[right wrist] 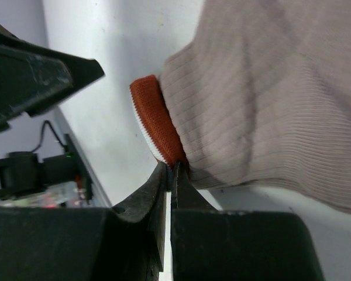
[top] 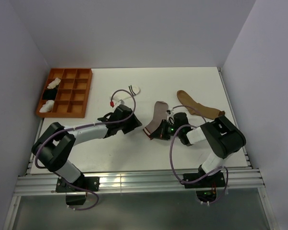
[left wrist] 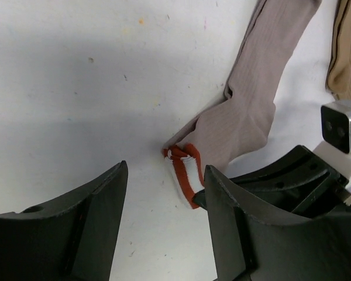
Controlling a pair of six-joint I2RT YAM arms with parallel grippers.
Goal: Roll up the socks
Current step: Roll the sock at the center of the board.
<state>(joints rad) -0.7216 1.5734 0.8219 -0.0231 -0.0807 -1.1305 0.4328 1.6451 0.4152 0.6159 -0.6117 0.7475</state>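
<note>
Right gripper [right wrist: 171,171] is pinching red-striped cuff [right wrist: 155,120] of grey sock [right wrist: 263,99], center frame; left gripper [left wrist: 165,171] is hovering open just beside.

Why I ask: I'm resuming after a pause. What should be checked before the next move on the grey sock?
1. Right tool shut on the cuff of the grey sock: ok.
2. Left tool open and holding nothing: ok.
3. Cuff centred in the left tool's gap: not ok, it sits close to one finger.
4. Grey sock lying smooth along its length: not ok, there is a crease partway up.
5. Tan sock apart from the grey sock: ok.
6. Roll already begun at the cuff: cannot tell.
</note>
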